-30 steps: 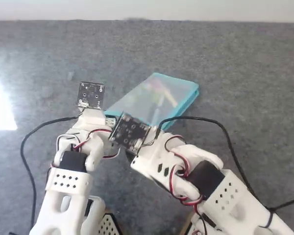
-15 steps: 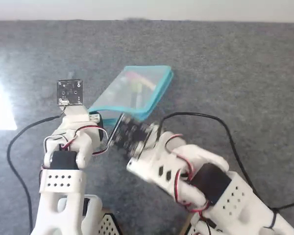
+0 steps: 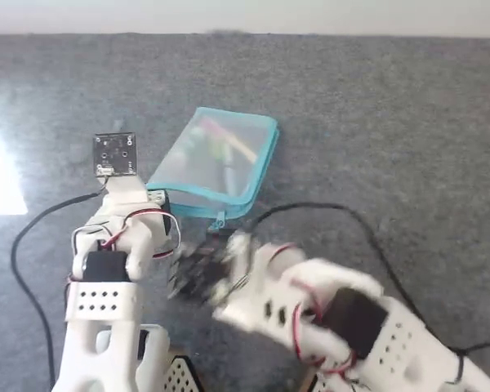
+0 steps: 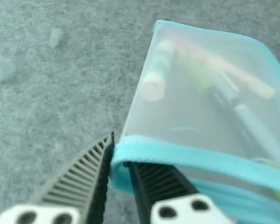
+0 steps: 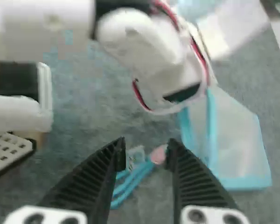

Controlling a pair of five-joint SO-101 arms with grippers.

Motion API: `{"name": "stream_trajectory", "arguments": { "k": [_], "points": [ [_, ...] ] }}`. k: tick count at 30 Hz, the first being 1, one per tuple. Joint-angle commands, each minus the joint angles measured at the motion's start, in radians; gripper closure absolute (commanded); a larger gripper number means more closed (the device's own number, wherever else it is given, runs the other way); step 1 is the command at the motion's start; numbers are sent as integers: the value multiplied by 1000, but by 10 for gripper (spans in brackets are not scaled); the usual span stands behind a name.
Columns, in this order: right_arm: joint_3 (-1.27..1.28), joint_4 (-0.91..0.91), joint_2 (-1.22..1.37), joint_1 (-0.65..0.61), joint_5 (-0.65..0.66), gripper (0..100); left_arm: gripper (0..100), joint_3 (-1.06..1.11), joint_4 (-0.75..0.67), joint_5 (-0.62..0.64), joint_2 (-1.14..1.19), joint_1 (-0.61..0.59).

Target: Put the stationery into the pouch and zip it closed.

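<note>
Pinching the pouch (image 4: 200,126) corner, the left tool (image 4: 119,154) anchors it; stationery (image 4: 214,88) inside, right tool (image 5: 146,142) open (zip (image 3: 219,219) still open).

A grey speckled table (image 3: 408,122) meets a pale wall (image 3: 310,16), with bright glare (image 3: 0,175) at one edge.

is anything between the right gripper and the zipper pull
Nothing visible. The zipper pull lies just ahead of the open right gripper; the left gripper clamps the pouch corner, off to one side.
</note>
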Motion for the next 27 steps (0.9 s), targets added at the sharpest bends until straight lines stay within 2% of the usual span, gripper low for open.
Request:
{"name": "stream_trajectory", "arguments": {
  "k": [1,4,10,18,27],
  "points": [
    [52,-36,-58,260,146,721,991,-64,9,-11,-5,-20],
    [137,-116,-87,335,224,719,991,-64,9,-11,-5,-18],
    [281,-248,-38,340,258,679,991,-64,9,-11,-5,-18],
    [295,-374,122,274,259,651,991,-73,8,-11,2,-18],
    [238,-476,337,311,272,652,991,-73,9,-11,2,-18]
  ]
}}
